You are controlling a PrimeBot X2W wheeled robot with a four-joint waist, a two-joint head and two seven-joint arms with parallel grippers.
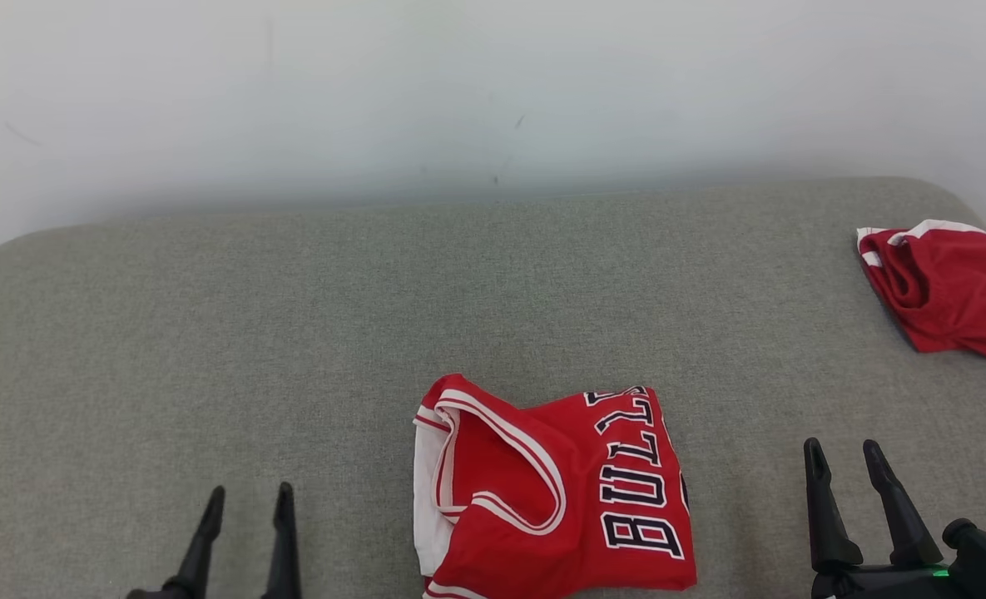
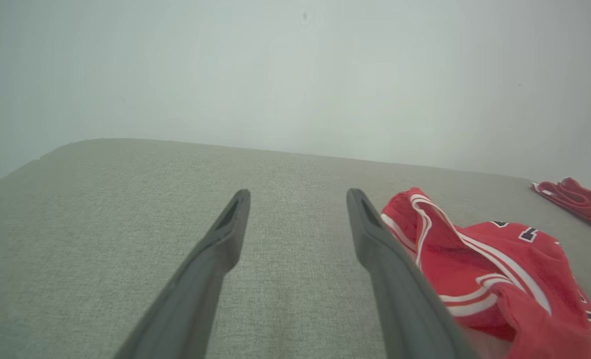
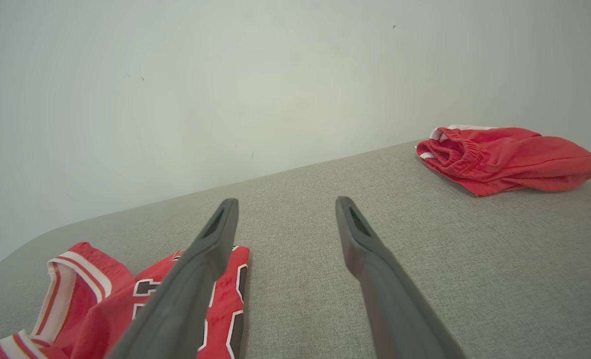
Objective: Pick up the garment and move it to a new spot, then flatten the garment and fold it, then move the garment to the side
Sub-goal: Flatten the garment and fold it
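Observation:
The garment [image 1: 559,491] is a red jersey with white trim and dark lettering, lying folded and a little rumpled on the grey fabric surface [image 1: 293,333] at the near middle. My left gripper [image 1: 250,491] stands open to its left, apart from it, with nothing between its fingers. In the left wrist view the open left gripper [image 2: 299,194] has the garment [image 2: 499,269] just to its right. My right gripper [image 1: 842,448] is open to the garment's right, empty. The right wrist view shows the right gripper [image 3: 286,202] with the garment [image 3: 91,294] at lower left.
A second red piece of clothing [image 1: 950,283] lies bunched at the far right edge of the surface, also seen as a red heap [image 3: 504,157] in the right wrist view. A pale wall rises behind the surface's rounded far edge.

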